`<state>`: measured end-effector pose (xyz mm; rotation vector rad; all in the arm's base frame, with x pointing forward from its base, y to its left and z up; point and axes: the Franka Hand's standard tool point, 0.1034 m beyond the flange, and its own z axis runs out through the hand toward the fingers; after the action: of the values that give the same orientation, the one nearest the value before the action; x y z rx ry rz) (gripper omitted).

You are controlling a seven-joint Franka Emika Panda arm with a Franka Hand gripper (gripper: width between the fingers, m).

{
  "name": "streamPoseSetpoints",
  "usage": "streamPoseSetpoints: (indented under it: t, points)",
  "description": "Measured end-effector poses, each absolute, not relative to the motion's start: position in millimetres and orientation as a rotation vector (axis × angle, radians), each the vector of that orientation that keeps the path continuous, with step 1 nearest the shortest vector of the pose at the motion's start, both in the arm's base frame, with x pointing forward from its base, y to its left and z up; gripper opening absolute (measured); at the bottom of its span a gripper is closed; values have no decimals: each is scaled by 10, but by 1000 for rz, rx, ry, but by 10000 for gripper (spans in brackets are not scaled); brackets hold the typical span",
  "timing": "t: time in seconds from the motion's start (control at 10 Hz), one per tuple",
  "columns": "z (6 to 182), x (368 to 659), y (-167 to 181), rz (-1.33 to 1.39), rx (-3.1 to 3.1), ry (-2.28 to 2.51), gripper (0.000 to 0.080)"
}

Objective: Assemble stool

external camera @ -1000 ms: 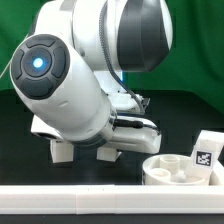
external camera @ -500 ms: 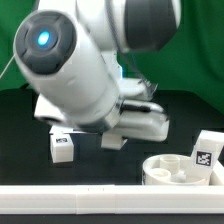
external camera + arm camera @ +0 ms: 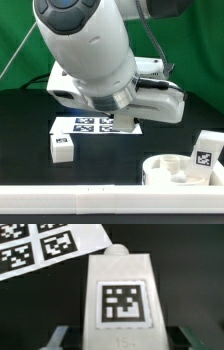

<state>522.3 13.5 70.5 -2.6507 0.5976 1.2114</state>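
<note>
My gripper (image 3: 122,121) hangs above the table by the marker board's near edge. It is shut on a white stool leg (image 3: 122,297), which fills the wrist view with its square tag facing the camera. My gripper (image 3: 125,339) has one finger on each side of the leg's end. A second leg (image 3: 62,147) lies on the black table at the exterior view's left. The round seat disc (image 3: 176,171) with holes lies at the lower right. A third leg (image 3: 205,150) stands in the seat.
The marker board (image 3: 88,125) lies flat behind the held leg, and it also shows in the wrist view (image 3: 40,246). A long white rail (image 3: 90,202) runs along the front edge. The arm's bulky body fills the upper middle.
The arm has risen and swung toward the exterior view's right, carrying the leg up off the table. This uncovered the marker board. The other legs and the seat have not moved.
</note>
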Motion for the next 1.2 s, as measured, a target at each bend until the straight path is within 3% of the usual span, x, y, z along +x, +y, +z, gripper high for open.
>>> streamPoseSetpoints:
  t: [0.2,0.4,0.7,1.2]
  points:
    - [699,5355,133,1088,-2713,585,337]
    - [952,5493,177,908,-2815,495,337]
    - [1151,5739,234,682,-2886,495,337]
    - [1099,5991,213,150,-3015,404,337]
